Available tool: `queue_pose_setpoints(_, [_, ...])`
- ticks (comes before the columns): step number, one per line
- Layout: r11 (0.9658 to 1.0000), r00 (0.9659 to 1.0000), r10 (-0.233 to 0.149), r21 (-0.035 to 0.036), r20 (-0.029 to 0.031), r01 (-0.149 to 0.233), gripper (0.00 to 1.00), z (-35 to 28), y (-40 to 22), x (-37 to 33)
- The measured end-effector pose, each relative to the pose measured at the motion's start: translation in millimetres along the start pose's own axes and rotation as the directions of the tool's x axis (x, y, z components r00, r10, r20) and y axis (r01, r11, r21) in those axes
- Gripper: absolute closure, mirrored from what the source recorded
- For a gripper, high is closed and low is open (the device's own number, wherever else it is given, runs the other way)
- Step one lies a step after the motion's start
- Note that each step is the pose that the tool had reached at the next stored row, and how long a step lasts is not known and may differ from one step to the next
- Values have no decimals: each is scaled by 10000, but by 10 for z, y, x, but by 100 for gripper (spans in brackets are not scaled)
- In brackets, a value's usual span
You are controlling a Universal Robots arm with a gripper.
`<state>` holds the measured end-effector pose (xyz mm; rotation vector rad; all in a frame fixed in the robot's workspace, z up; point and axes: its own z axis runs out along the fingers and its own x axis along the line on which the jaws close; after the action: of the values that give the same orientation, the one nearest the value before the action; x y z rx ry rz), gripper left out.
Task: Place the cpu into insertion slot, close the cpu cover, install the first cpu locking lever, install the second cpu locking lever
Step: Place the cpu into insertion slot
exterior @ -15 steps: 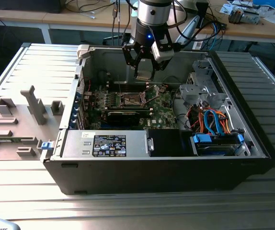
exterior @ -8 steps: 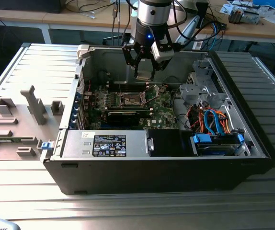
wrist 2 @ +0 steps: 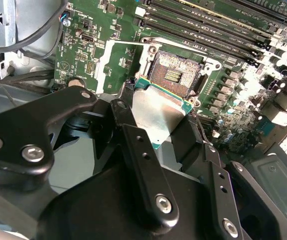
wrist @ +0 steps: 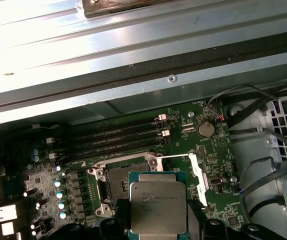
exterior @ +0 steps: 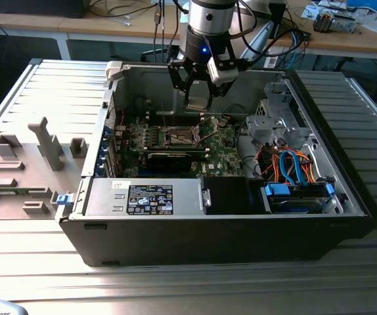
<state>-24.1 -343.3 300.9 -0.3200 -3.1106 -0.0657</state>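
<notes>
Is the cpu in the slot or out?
Out: the gripper holds the cpu above the board, and the slot sits bare, its dark centre showing.

Silver-topped cpu (wrist: 157, 212) near apparently open insertion slot (wrist: 119, 182)

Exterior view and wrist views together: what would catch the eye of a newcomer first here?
First, the black pincer hanging inside the open black computer case, shut on the small flat square cpu with a silver-grey metal top. Close by it, on the green motherboard, lies the open square insertion slot with a dark centre and silvery rim, with no chip in it.
</notes>
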Motion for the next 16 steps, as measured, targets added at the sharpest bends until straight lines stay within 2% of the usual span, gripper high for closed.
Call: queue_pose_setpoints(16, [9999, 9999, 101, -2, 4, -101, 46, 0, 0, -1])
